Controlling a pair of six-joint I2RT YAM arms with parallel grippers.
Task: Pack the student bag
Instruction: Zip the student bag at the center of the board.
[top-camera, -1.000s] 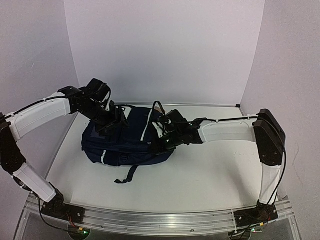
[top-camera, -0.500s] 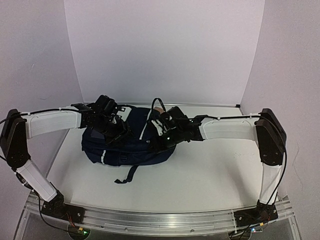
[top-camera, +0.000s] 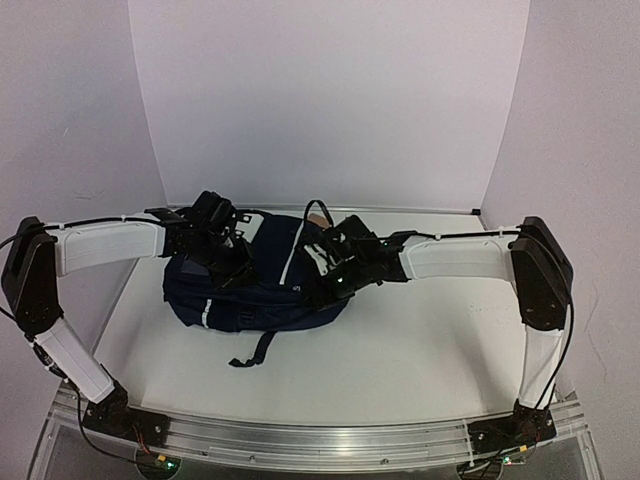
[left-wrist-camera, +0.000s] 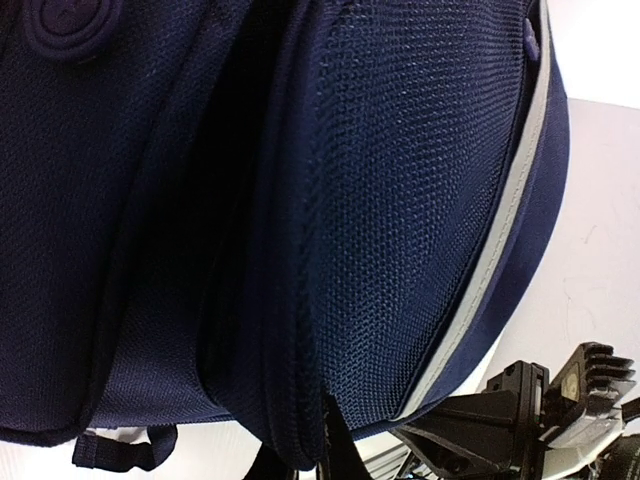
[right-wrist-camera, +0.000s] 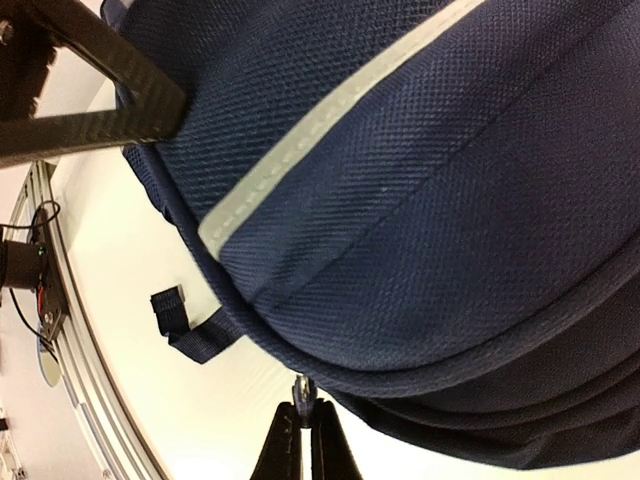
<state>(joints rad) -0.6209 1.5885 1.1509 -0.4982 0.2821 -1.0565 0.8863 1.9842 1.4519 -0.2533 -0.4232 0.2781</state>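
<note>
Pale walls close in a white table on three sides, with a metal rail along its near edge. The student bag lies on its side left of centre, toward the back. A loose black strap trails toward the front.

The left wrist view shows a dark gap between two of the bag's panels; what is inside cannot be made out.

The left gripper is closed on the bag's left part; whether it pinches fabric I cannot tell. The right gripper has its fingers pressed together on a small metal tab at the bag's seam.

Bare tabletop lies in front and to the right. The bag's left end is near the left wall.
</note>
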